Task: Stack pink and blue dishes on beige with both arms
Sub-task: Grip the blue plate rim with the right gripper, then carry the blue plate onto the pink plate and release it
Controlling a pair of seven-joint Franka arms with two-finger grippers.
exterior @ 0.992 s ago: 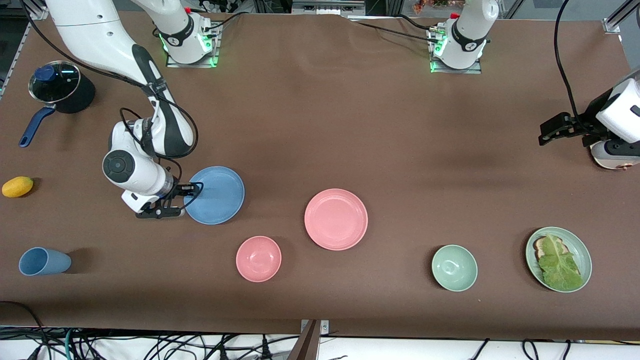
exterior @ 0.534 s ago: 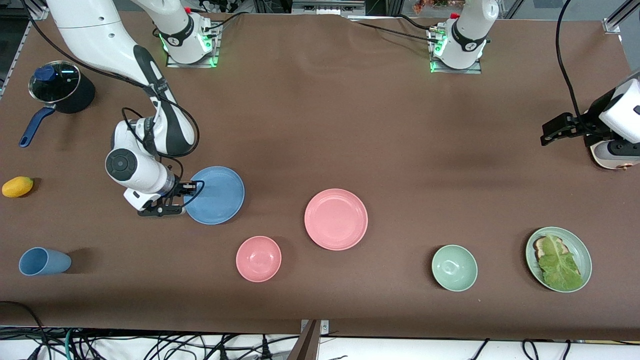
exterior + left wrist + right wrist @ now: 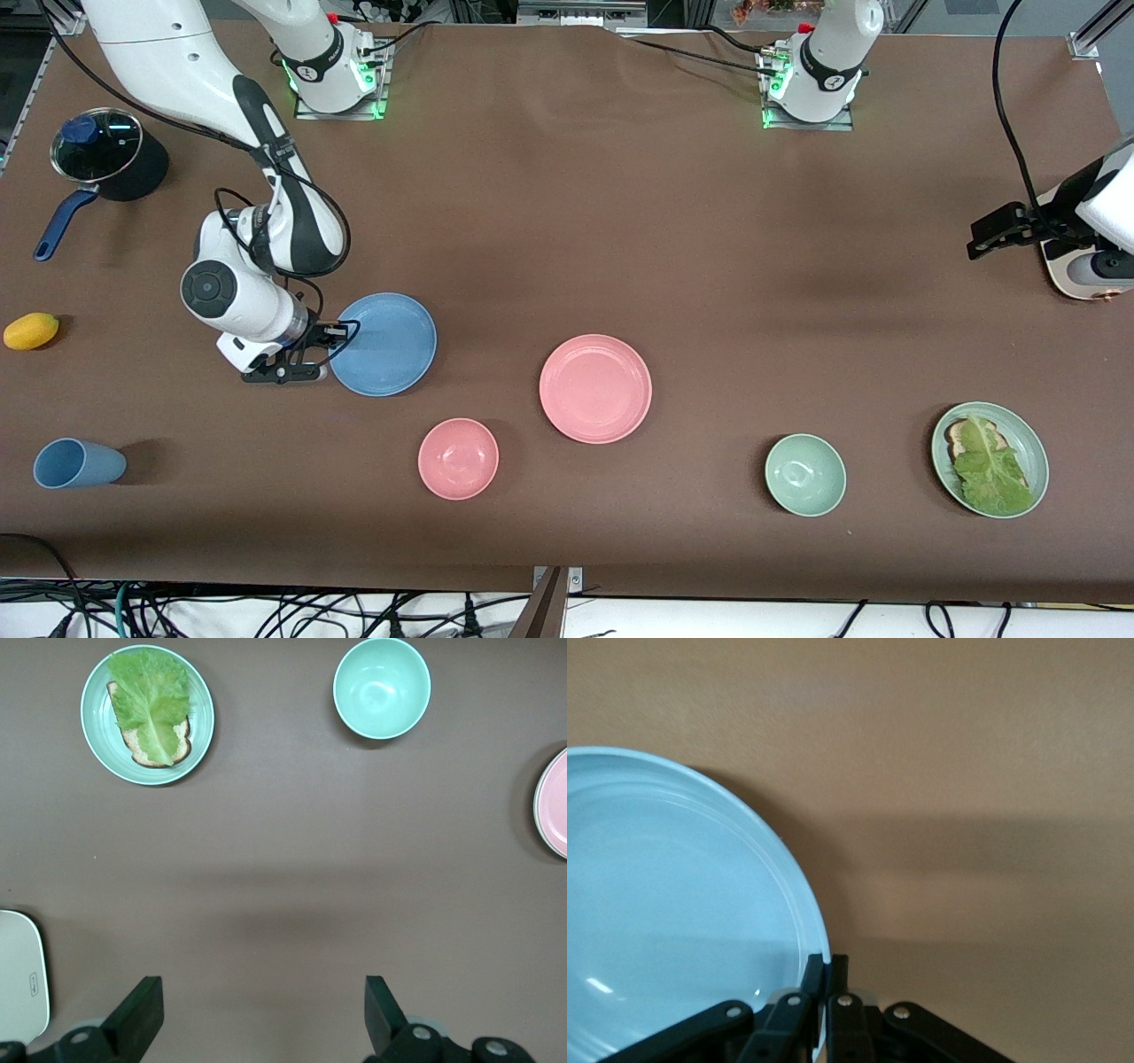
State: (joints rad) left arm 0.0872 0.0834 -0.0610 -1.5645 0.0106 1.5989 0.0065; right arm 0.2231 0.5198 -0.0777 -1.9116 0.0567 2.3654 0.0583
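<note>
The blue plate (image 3: 385,346) (image 3: 673,904) lies toward the right arm's end of the table. My right gripper (image 3: 337,335) (image 3: 824,979) is shut on its rim, one finger inside and one outside. The pink plate (image 3: 595,388) (image 3: 554,806) rests flat near the table's middle, untouched. At the left arm's end, a cream-beige plate (image 3: 1063,276) peeks out from under the left arm, mostly hidden. My left gripper (image 3: 979,241) (image 3: 263,1014) hangs open and empty over bare cloth beside it.
Nearer the camera stand a pink bowl (image 3: 458,458), a pale green bowl (image 3: 804,474) and a green plate (image 3: 1028,430) with toast and lettuce. A blue cup (image 3: 75,462), a yellow fruit (image 3: 31,330) and a lidded pot (image 3: 106,159) sit at the right arm's end.
The blue plate has shifted a little toward the table's middle in the right gripper's grasp. The left gripper has drawn back slightly toward its end of the table.
</note>
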